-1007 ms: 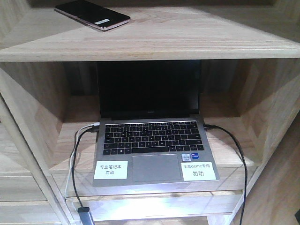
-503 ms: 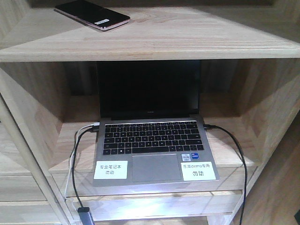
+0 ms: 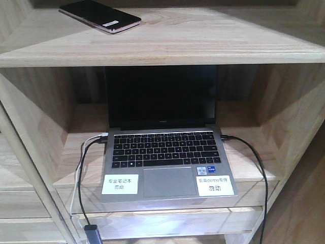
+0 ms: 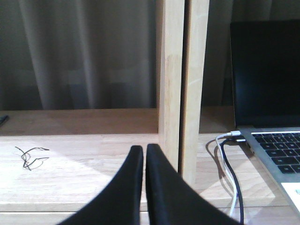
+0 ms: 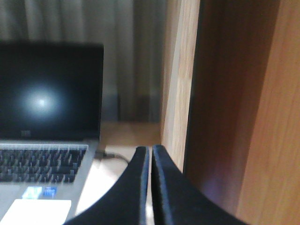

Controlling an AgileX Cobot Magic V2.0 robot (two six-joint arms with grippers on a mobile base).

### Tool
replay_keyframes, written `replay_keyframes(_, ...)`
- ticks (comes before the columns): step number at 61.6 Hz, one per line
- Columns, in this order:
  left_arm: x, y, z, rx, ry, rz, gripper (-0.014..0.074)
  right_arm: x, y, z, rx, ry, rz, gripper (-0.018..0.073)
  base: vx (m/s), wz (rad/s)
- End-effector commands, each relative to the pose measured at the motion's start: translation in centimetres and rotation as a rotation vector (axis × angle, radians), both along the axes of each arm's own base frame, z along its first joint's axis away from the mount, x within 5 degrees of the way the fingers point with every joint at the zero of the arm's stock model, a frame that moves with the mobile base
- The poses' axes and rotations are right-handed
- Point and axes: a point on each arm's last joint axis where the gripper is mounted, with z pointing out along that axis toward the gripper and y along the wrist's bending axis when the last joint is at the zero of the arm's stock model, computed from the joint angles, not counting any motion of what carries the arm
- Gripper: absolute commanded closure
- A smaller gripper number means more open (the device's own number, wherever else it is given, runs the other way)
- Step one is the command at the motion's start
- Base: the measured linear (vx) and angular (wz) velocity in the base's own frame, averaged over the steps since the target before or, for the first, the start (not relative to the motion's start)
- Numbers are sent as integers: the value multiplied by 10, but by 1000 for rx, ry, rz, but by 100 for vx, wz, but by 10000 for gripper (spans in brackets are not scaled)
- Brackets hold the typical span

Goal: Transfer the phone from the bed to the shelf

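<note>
Black and glossy, the phone (image 3: 99, 16) is lying upper left on the shelf (image 3: 203, 46); the laptop (image 3: 165, 147) stickers are reading "勿动". The left gripper (image 4: 144, 154) and right gripper (image 5: 151, 157) are both pressed together, empty.

Shelf (image 3: 203, 40): pale grained wood, matt. Phone (image 3: 99, 16): glossy black glass, pinkish edge. Laptop (image 3: 167, 168): silver metal-looking body, white paper labels.
</note>
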Motion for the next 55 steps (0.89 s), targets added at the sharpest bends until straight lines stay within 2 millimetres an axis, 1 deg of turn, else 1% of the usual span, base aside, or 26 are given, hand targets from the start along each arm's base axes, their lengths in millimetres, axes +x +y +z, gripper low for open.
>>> replay_keyframes(1, -1, 0, 15, -11, -108, -2, 595, -1, 0, 5, -4, -69, -3, 565, 0, 0)
replay_keyframes(55, -1, 0, 15, -11, -108, -2, 595, -1, 0, 5, -3, -69, -3, 565, 0, 0)
